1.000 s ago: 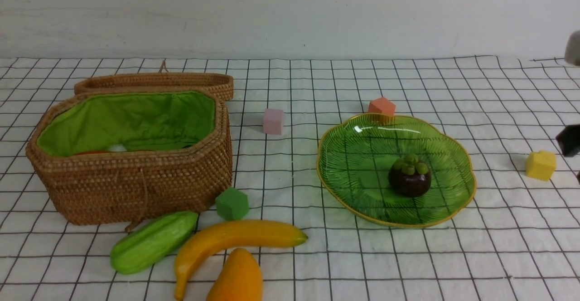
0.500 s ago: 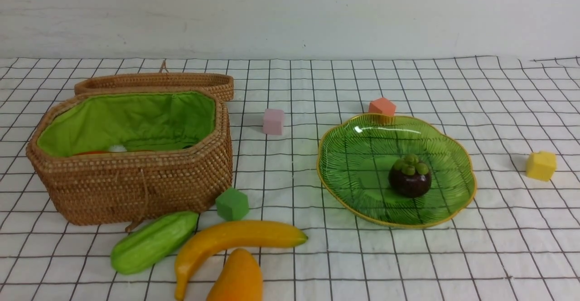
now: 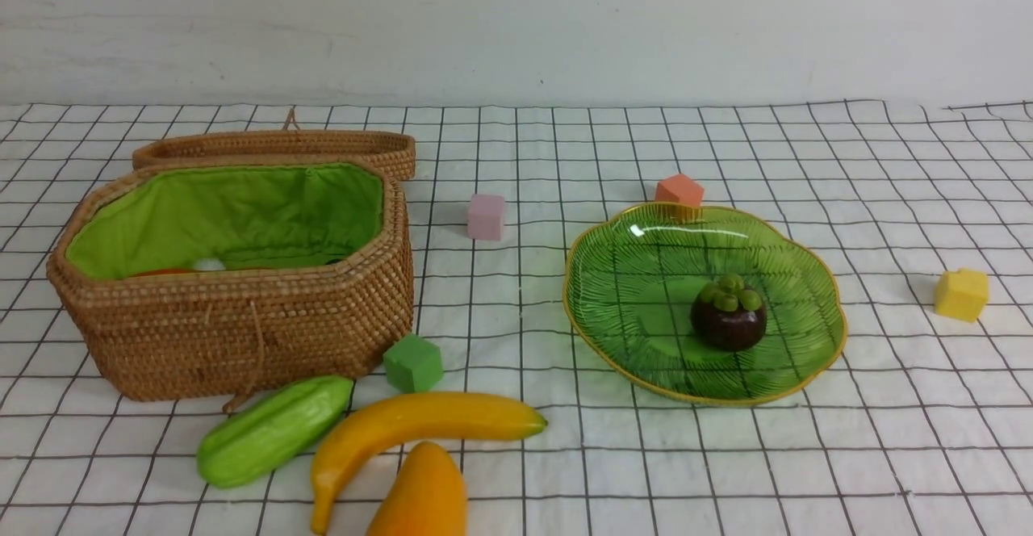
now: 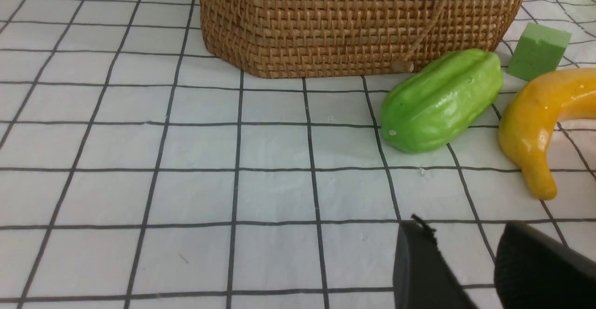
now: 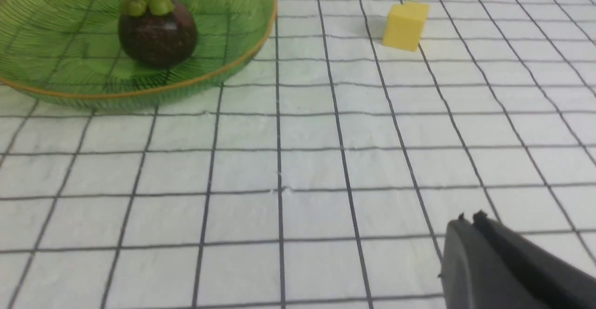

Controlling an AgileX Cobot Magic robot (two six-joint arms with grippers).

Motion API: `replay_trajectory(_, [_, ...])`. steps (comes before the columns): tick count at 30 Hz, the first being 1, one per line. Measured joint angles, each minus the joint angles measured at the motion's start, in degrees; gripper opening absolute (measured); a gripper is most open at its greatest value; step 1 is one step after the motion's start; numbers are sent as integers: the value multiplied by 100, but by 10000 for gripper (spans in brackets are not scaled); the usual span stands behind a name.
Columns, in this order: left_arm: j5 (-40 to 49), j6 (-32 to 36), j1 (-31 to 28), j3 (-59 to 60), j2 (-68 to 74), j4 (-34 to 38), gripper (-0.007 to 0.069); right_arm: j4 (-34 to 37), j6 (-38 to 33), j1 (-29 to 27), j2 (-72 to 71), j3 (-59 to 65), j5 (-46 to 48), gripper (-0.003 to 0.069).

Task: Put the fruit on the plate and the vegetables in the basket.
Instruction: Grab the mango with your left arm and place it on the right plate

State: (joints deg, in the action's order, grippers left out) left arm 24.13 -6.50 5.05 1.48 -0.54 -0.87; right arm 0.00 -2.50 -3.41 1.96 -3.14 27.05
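Left of the cloth, wicker basket (image 3: 234,334), green-lined, its lid (image 3: 282,148) just behind; something white and orange-red inside, mostly hidden by the rim. Left gripper (image 4: 458,232), seen by its wrist camera: fingers parted, nothing between them. Green gourd (image 3: 274,431) on the cloth, close in front of the basket. Next, yellow banana (image 3: 436,419), with green cube (image 3: 413,364) just behind; mango (image 3: 421,494) nearer the camera, cut by the frame edge. Pink cube (image 3: 486,217) farther back. Right of centre, green glass plate (image 3: 646,302) bearing the mangosteen (image 3: 729,316); orange-red cube (image 3: 679,189) at its far edge. Far right, yellow cube (image 3: 961,294). Right gripper (image 5: 470,220): clenched, empty.
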Motion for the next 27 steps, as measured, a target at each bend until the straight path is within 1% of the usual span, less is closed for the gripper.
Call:
replay_trajectory(2, [6,0,0,0,0,0,239,40,0,-50,-192,306,-124,9])
replay_trajectory(4, [6,0,0,0,0,0,239,92,-5,-76,-248,364,-387,12])
replay_trajectory(8, [6,0,0,0,0,0,239,146,-5,-78,-250,392,-533,15])
replay_trajectory(27, [6,0,0,0,0,0,239,174,-5,-78,-250,404,-577,29])
